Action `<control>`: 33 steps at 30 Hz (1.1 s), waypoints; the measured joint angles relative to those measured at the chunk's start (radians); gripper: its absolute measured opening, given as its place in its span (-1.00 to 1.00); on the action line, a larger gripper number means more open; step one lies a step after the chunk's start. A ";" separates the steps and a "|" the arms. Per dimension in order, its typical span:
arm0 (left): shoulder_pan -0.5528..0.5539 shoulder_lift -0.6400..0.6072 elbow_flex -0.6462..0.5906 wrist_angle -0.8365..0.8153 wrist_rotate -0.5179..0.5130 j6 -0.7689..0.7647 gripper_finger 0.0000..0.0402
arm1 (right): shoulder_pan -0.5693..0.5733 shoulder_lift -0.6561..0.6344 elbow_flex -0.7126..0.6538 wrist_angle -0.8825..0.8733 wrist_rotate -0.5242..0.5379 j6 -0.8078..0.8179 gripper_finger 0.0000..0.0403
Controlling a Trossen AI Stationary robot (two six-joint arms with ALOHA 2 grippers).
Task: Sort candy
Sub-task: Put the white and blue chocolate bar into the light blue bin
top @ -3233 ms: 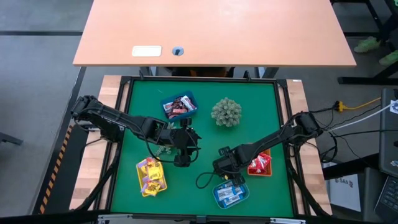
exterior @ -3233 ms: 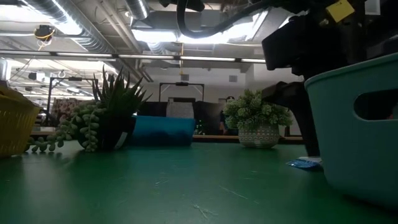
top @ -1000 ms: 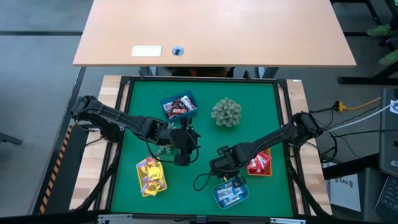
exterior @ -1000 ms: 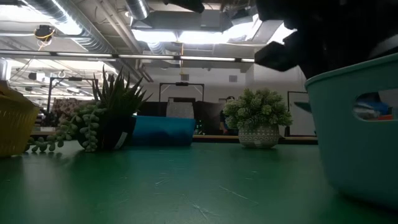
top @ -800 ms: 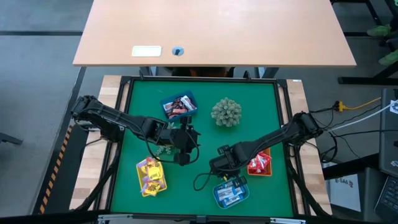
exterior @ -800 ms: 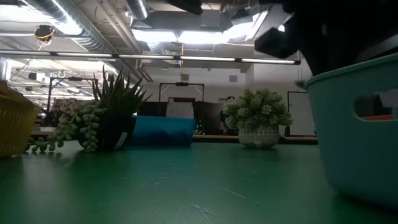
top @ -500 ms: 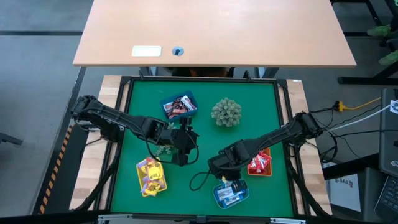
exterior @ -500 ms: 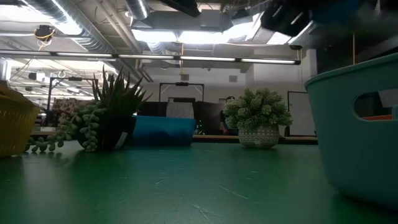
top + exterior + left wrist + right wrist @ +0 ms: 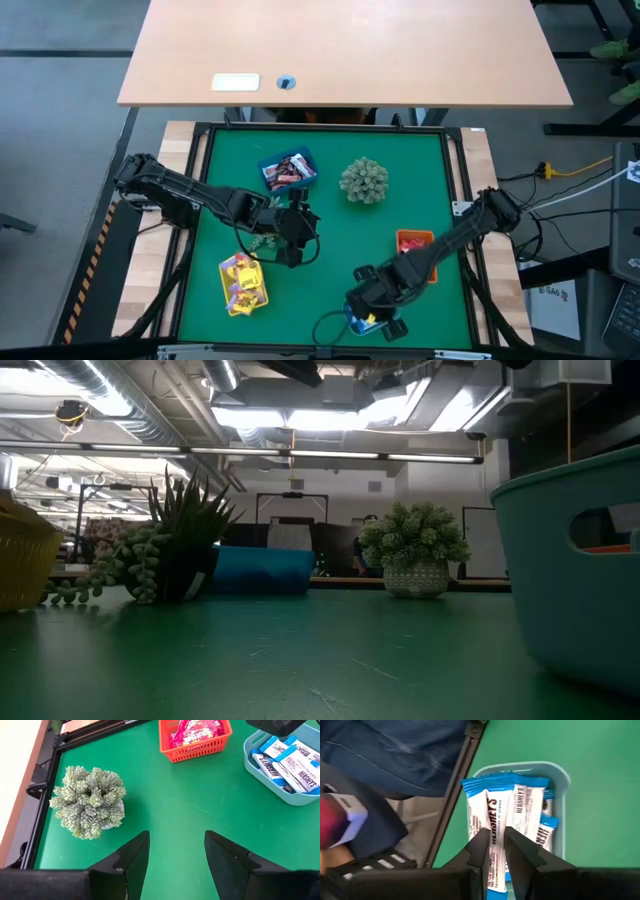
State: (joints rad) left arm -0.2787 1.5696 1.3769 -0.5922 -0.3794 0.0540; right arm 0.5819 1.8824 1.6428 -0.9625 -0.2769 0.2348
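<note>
My right hand (image 9: 499,851) pinches a blue-and-white candy (image 9: 495,815) directly over the teal tray (image 9: 560,772), near edge; left hand (image 9: 175,852) wide, idle

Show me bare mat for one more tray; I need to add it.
Free: the green mat between the pale round plant and the right claw; also behind the orange tray. Crowded: around the left claw, by the yellow tray.

Both arms are black and jointed, built of chunky rounded links. A black cable loops out beside the right pincer (image 9: 372,318). The left pincer (image 9: 174,851) has two broad matte-black fingers (image 9: 131,854) with angled, faceted faces.
</note>
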 joint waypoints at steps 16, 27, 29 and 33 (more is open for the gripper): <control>0.000 0.000 0.000 0.000 0.000 -0.001 -0.11 | 0.007 0.000 0.000 -0.025 0.033 0.000 -0.72; 0.000 0.000 0.000 0.001 0.000 -0.002 -0.11 | 0.007 0.000 -0.001 -0.064 0.053 0.028 -0.72; 0.000 0.000 0.000 0.001 0.000 -0.002 -0.11 | 0.007 0.000 -0.001 -0.065 0.057 0.029 -0.72; 0.000 0.000 0.000 0.001 0.000 -0.002 -0.11 | 0.007 0.000 -0.001 -0.065 0.086 0.030 -0.68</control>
State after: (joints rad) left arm -0.2787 1.5696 1.3769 -0.5915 -0.3798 0.0522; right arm 0.5889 1.8824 1.6421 -1.0279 -0.1906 0.2652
